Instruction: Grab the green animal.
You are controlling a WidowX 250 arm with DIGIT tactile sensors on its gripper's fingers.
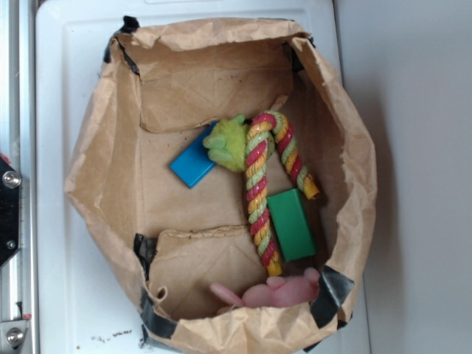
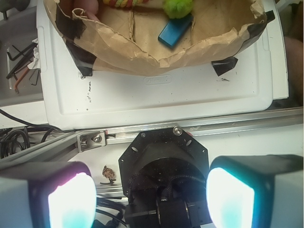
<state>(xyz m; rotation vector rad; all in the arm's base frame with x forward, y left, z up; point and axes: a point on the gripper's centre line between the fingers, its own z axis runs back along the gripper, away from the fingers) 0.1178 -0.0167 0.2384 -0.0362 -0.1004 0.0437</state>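
Note:
The green animal (image 1: pixel 227 143) is a fuzzy lime plush lying in the middle of the brown paper bag (image 1: pixel 96 147), touching the blue block (image 1: pixel 193 160) on its left and the twisted rope (image 1: pixel 259 188) on its right. In the wrist view the green animal (image 2: pixel 178 6) shows at the top edge, just above the blue block (image 2: pixel 175 30). My gripper (image 2: pixel 151 199) hangs well back from the bag, over the robot base (image 2: pixel 164 161), open with nothing between its glowing pads (image 2: pixel 71 202). The exterior view does not show the gripper.
A dark-green flat block (image 1: pixel 290 224) lies right of the rope, and a pink plush (image 1: pixel 276 292) sits at the bag's near wall. The bag rests on a white tray (image 2: pixel 166 92). An aluminium rail (image 2: pixel 90 138) and cables (image 2: pixel 19 137) lie by the base.

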